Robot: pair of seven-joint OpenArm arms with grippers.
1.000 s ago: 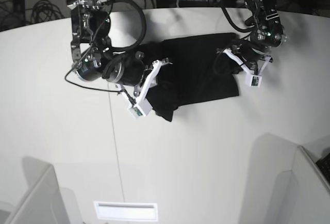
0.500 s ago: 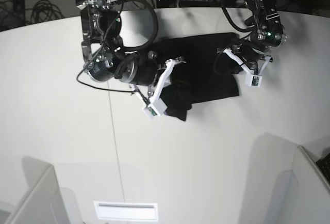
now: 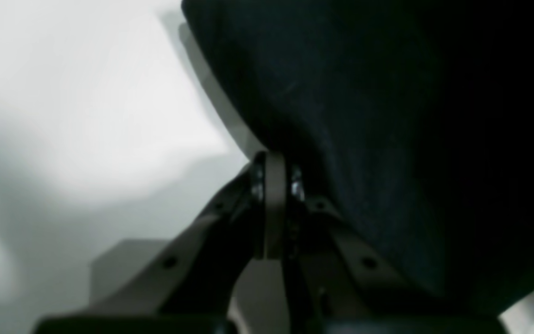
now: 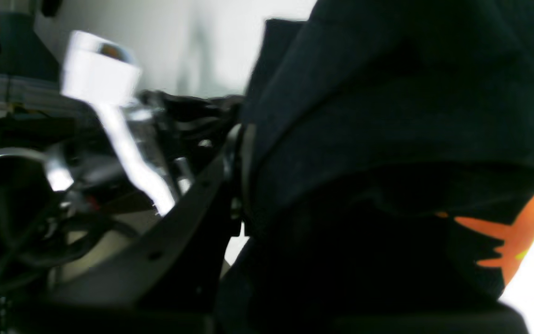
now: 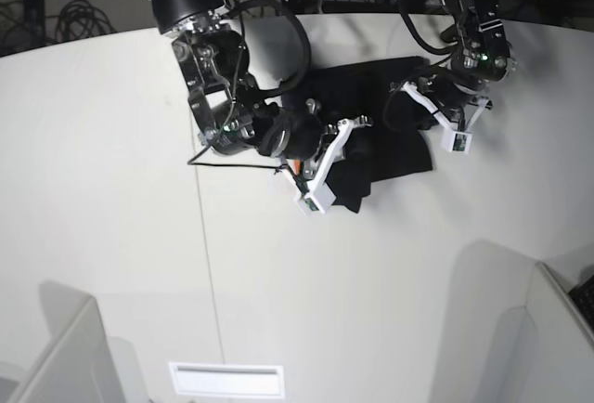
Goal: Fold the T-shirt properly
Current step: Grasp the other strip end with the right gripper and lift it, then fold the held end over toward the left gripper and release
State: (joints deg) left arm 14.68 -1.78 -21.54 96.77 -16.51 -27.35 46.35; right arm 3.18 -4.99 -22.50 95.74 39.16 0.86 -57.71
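Nearest the base camera lies bare white table (image 5: 278, 301), with nothing on it. Farther in, the right gripper (image 5: 345, 154) holds a bunched fold of the black T-shirt (image 5: 380, 115) lifted off the surface, its white camera mount hanging at the near edge of the cloth. In the right wrist view its dark fingers (image 4: 211, 185) are clamped on the T-shirt (image 4: 387, 116), which drapes over them in thick layers; a patch of orange print (image 4: 517, 232) shows at the lower right, on the underside of the raised fold.

Beyond that, the rest of the shirt lies across the middle of the table, toward its far edge, rumpled and partly doubled over. At its other end the left gripper (image 5: 429, 117) sits low against the cloth. The left wrist view shows its fingers (image 3: 274, 204) pressed fully together right at the edge of the T-shirt (image 3: 364, 116); whether any cloth is pinched between them cannot be told.

Behind the table, cables lie in the dark.
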